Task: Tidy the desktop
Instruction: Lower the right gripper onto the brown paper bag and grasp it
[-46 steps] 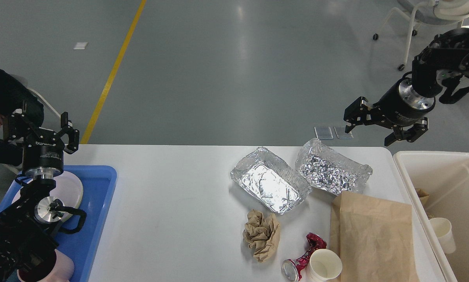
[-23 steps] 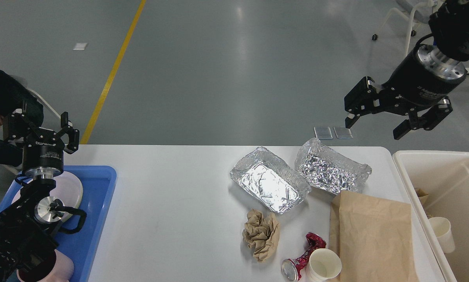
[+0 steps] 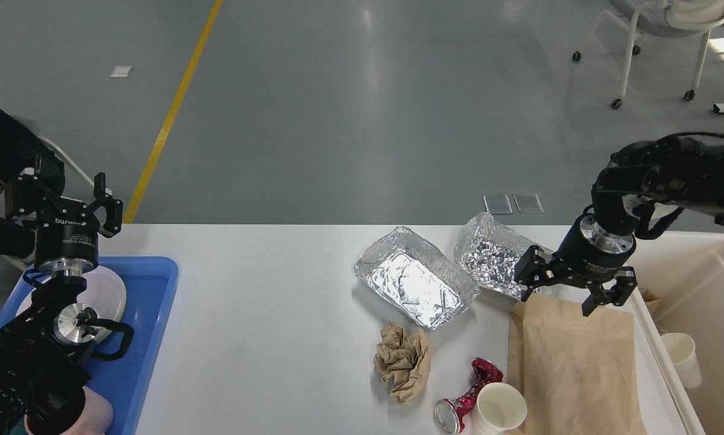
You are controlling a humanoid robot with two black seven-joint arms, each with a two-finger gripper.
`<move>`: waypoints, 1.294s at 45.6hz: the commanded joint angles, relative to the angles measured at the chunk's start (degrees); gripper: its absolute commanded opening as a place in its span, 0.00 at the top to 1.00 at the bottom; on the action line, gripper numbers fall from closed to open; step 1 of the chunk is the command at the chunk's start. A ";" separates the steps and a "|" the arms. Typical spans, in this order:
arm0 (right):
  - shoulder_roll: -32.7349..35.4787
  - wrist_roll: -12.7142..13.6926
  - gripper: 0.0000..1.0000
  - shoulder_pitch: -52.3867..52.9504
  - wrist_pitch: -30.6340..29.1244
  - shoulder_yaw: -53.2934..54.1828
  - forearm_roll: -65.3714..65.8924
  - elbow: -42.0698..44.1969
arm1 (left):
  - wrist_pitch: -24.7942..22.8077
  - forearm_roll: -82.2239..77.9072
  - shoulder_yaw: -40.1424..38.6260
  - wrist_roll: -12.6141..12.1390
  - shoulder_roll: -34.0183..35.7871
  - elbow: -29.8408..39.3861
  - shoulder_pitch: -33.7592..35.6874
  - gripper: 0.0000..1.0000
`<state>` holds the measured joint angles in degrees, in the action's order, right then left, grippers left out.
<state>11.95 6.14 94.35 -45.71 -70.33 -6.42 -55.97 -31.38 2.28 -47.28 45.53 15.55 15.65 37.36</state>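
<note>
The white desktop (image 3: 265, 314) fills the lower view. On its right half lie two foil trays (image 3: 415, 285) (image 3: 494, 258), a crumpled brown paper ball (image 3: 403, 360), a crushed red can (image 3: 466, 400), a white paper cup (image 3: 500, 409) and a flat brown paper bag (image 3: 577, 368). My right gripper (image 3: 556, 298) hangs open just above the bag's top edge, next to the right foil tray. My left gripper (image 3: 64, 197) stands open and empty above the blue tray (image 3: 150, 326) at the far left.
A cream-white bin (image 3: 709, 284) stands off the desktop's right end with a paper cup (image 3: 683, 357) and brown paper inside. The blue tray holds a white plate (image 3: 109, 296) and a pink cup (image 3: 93, 415). A person sits at the far left. A chair stands far right.
My right gripper came down from high above the floor to just over the paper bag's top edge. The left arm and the items on the desktop stayed still.
</note>
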 commanded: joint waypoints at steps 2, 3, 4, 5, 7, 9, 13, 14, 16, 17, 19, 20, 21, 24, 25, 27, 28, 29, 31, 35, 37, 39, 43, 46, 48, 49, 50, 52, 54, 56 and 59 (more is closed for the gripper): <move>-0.96 0.10 0.00 -5.49 1.85 0.63 0.01 2.18 | 0.00 0.01 0.00 0.00 0.00 0.00 0.00 0.03; -1.05 0.10 0.00 -5.84 2.03 0.80 0.01 2.18 | 0.00 0.01 0.00 0.00 0.00 0.00 0.00 0.03; -1.23 0.10 0.00 -6.10 2.12 1.07 0.01 2.18 | 0.00 0.01 0.00 0.00 0.00 0.00 0.00 0.03; -1.49 0.10 0.00 -6.46 2.12 1.42 0.01 2.18 | 0.00 0.01 0.00 0.00 0.00 0.00 0.00 0.03; -2.10 0.19 0.00 -7.07 2.29 1.95 0.01 2.18 | 0.00 0.01 0.00 0.00 0.00 0.00 0.00 0.03; -2.46 0.19 0.00 -7.86 2.64 2.21 0.10 2.35 | 0.00 0.01 0.00 0.00 0.00 0.00 0.00 0.03; -2.55 0.71 0.00 -9.36 4.48 2.30 0.10 3.23 | 0.00 0.01 0.00 0.00 0.00 0.00 0.00 0.03; -2.63 0.89 0.00 -9.79 4.92 2.30 0.01 3.84 | 0.00 0.01 0.00 0.00 0.00 0.00 0.00 0.03; -3.16 0.98 0.00 -10.85 5.45 2.39 0.09 5.16 | 0.00 0.01 0.00 0.09 0.00 0.00 0.00 0.03; -3.51 1.15 0.00 -11.46 5.63 2.39 0.10 5.95 | 0.00 0.01 0.00 0.00 0.00 0.00 0.00 0.03; -4.30 1.24 0.00 -12.96 5.72 2.30 0.01 7.27 | 0.00 0.01 0.00 0.00 0.00 0.00 0.00 0.03; -4.74 1.33 0.00 -13.66 5.72 2.30 0.01 8.06 | 0.00 0.01 0.00 0.00 0.00 0.00 0.00 0.03; -4.92 1.33 0.00 -14.10 5.72 2.30 0.01 8.50 | 0.00 0.01 0.00 0.00 0.00 0.00 0.00 0.03; -5.71 1.42 0.00 -15.07 5.81 2.30 0.10 9.38 | 0.00 0.01 0.00 0.00 0.00 0.00 0.00 0.03; -5.97 1.51 0.00 -15.51 5.81 2.30 0.10 9.65 | 0.00 0.01 0.00 0.00 0.00 0.00 0.00 0.03; -6.50 1.77 0.00 -16.30 5.81 2.21 0.10 10.26 | 0.00 0.01 0.00 0.00 0.00 0.00 0.00 0.03; -6.67 1.94 0.00 -16.65 5.90 2.21 0.10 10.61 | 0.00 0.01 0.00 0.00 0.00 0.00 0.00 0.03; -6.85 2.29 0.00 -17.09 5.90 2.21 0.10 10.88 | 0.00 0.01 0.00 0.00 0.00 0.00 0.00 0.03; -7.29 3.17 0.00 -18.06 5.90 2.04 0.10 11.84 | 0.00 0.01 0.00 0.00 0.00 0.00 0.00 0.03; -8.17 4.14 0.00 -19.38 6.16 1.60 0.18 12.90 | 0.00 0.01 0.00 0.00 0.00 0.00 0.00 0.03; -8.43 4.23 0.00 -19.73 6.77 1.42 0.18 13.08 | 0.00 0.01 0.00 0.00 0.00 0.00 0.00 0.03; -8.43 4.14 0.00 -19.73 7.65 1.25 0.62 12.99 | 0.00 0.01 0.00 0.00 0.00 0.00 0.00 0.03; -8.52 4.14 0.01 -20.08 9.32 1.33 2.81 12.81 | 0.00 0.01 0.00 0.00 0.00 0.00 0.00 0.03; -8.52 4.23 0.07 -20.52 11.16 1.25 3.96 12.81 | 0.00 0.01 0.00 0.00 0.00 0.00 0.00 0.03; -8.61 4.23 0.09 -20.70 12.31 1.07 4.57 12.72 | 0.00 0.01 0.00 0.09 0.00 0.00 0.00 0.03; -8.61 4.23 0.10 -20.78 12.83 0.98 4.75 12.72 | 0.00 0.01 0.00 0.00 0.00 0.00 0.00 0.03; -8.52 4.23 0.10 -20.79 13.19 0.81 5.01 12.72 | 0.00 0.01 0.00 0.00 0.00 0.00 0.00 0.03; -8.52 4.23 0.10 -20.87 13.63 0.37 5.37 12.72 | 0.00 0.01 0.00 0.00 0.00 0.00 0.00 0.03; -8.52 4.23 0.10 -21.40 13.98 0.10 5.54 12.81 | 0.00 0.01 0.00 0.00 0.00 0.00 0.00 0.03; -8.52 4.23 0.10 -21.75 14.33 -0.25 5.54 12.81 | 0.00 0.01 0.00 0.00 0.00 0.00 0.00 0.03; -8.52 4.23 0.10 -21.93 15.56 -0.51 5.54 12.73 | 0.00 0.01 0.00 0.00 0.00 0.00 0.00 0.03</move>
<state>3.40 10.37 72.99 -31.77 -70.22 -1.01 -43.20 -31.38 2.29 -47.28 45.53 15.56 15.65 37.36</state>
